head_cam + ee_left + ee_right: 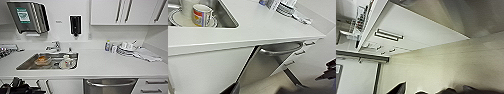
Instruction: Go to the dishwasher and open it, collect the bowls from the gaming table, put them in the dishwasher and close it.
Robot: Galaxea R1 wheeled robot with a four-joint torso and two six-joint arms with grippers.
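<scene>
Low at the near left edge of my head view sits the left gripper [15,84], a dark jointed mass in front of the white cabinet doors; I cannot tell how far its fingers are spread, and I see nothing in it. For the right gripper I cannot tell either.

Moving right, the sunken stainless-steel sink [27,64] holds an orange-brown dish in a bowl [42,60] and a white mug on a plate [67,62]; a chrome tap [55,46] stands behind it. The smooth white countertop [100,63] runs on to a stack of plates with cups [126,48] and a folded cloth [147,55] at the far right.

Below the counter, right of centre, is the steel-grey dishwasher [110,87], its brushed front curving at the top lip; from the left wrist it appears shut.

My worry: that lip is slick, rounded metal, so a shallow hook could slip off. The counter edge overhangs it closely, and an arm rising carelessly could strike it.
</scene>
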